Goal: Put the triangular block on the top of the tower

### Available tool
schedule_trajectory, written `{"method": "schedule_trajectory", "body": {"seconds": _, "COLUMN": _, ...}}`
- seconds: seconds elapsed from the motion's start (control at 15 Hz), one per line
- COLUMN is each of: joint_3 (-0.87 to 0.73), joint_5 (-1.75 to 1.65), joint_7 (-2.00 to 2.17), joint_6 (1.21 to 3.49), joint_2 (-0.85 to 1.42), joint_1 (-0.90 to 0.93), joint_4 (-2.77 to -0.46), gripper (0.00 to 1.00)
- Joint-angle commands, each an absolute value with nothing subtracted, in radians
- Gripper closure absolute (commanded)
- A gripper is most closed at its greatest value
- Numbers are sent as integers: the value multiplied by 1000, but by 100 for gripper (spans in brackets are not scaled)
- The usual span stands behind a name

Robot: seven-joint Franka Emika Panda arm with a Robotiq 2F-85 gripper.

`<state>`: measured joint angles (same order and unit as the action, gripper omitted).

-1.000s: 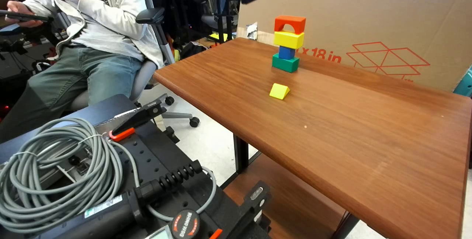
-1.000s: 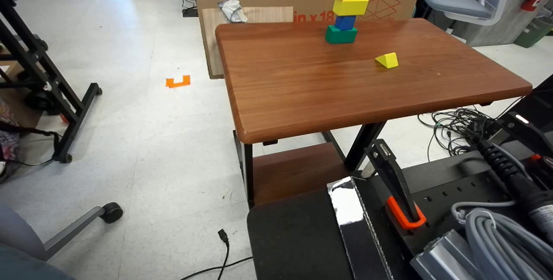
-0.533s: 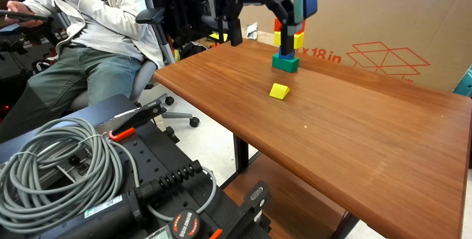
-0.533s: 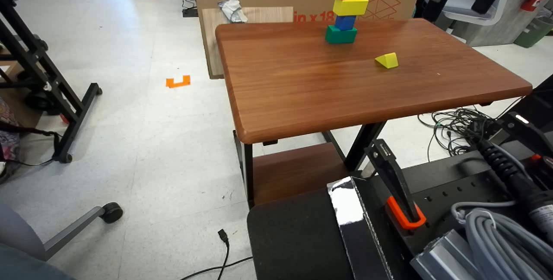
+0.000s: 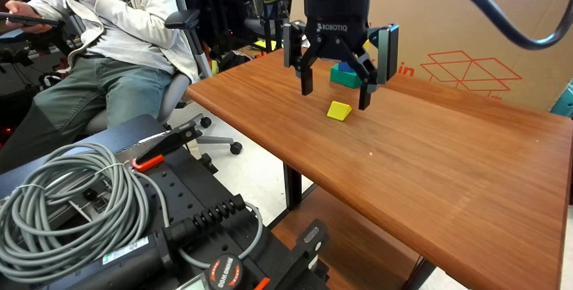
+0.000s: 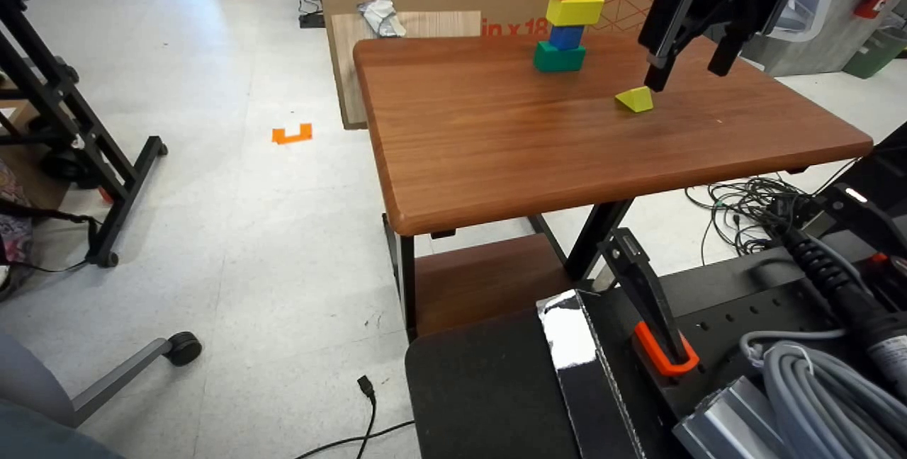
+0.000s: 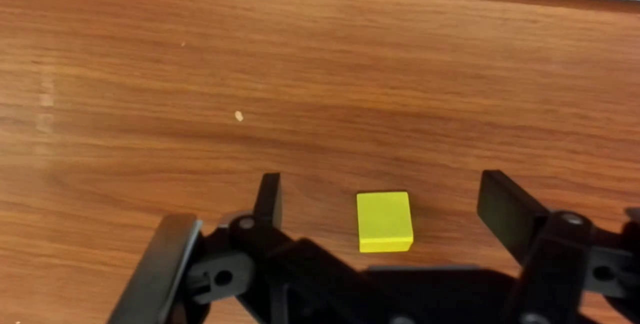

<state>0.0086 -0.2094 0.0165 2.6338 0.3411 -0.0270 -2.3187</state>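
Note:
The triangular block (image 5: 339,110) is a small yellow wedge lying on the table. It also shows in an exterior view (image 6: 635,100) and in the wrist view (image 7: 384,218), between the spread fingers. The tower (image 6: 575,11) has a green block at the base, then blue, then yellow, with a red-orange arch on top. In an exterior view my gripper hides most of the tower, leaving mainly its green base (image 5: 344,76) visible. My gripper (image 5: 335,95) is open and empty, pointing down, above the table near the wedge. It also shows in an exterior view (image 6: 689,74) and the wrist view (image 7: 381,180).
The brown wooden table (image 6: 482,147) carries the tower near its back edge. A large cardboard box (image 5: 474,26) stands behind it. A black cable (image 5: 492,21) hangs from the arm. A person (image 5: 112,44) sits beside the table. A black cart with coiled cable (image 5: 76,209) is at the front.
My gripper has come into view and moved down toward the wedge, with its fingers spread. The wedge and the tower have not moved.

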Motion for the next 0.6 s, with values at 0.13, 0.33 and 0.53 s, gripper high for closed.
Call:
{"method": "schedule_trajectory", "body": {"seconds": 0.13, "joint_3": 16, "joint_5": -156, "joint_7": -68, "joint_6": 2618, "joint_2": 466, "joint_1": -34, "joint_4": -2195, "gripper": 0}}
{"method": "schedule_trajectory", "body": {"seconds": 0.33, "joint_3": 25, "joint_5": -122, "joint_7": -107, "joint_6": 2609, "joint_2": 502, "joint_1": -44, "joint_4": -2156, "gripper": 0}}
{"method": "schedule_trajectory", "body": {"seconds": 0.53, "joint_3": 22, "joint_5": -110, "joint_7": -119, "joint_6": 2608, "joint_2": 529, "joint_1": -34, "joint_4": -2130, "gripper": 28}}
